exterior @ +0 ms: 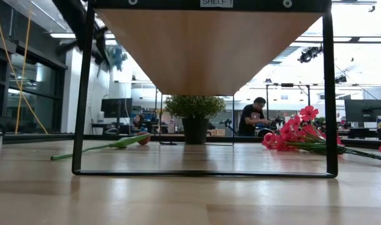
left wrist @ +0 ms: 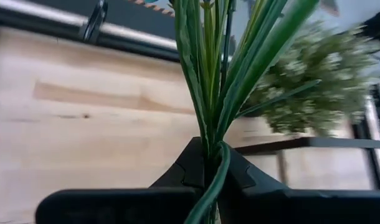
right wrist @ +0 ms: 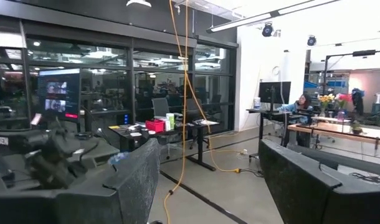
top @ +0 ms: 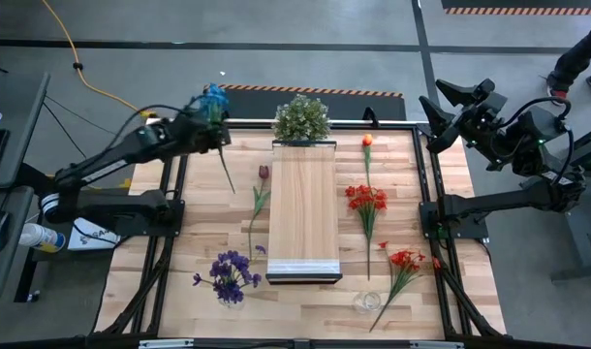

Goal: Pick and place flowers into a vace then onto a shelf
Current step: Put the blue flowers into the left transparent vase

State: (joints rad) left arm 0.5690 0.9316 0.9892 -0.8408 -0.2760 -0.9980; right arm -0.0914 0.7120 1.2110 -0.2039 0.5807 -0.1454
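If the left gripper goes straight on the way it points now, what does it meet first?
Probably the table's far edge. The left gripper, shut on the blue flower stem, faces it, with the bushy green plant off to its right and nothing between. How far away is unclear.

Grey floor (top: 305, 58), glass-walled offices (right wrist: 115, 87)

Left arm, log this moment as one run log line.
left pincer: shut on blue-bloomed green-stemmed flower, lifted at table's far-left | right pincer: open, waiting off far-right corner | raised light-wood shelf: bare
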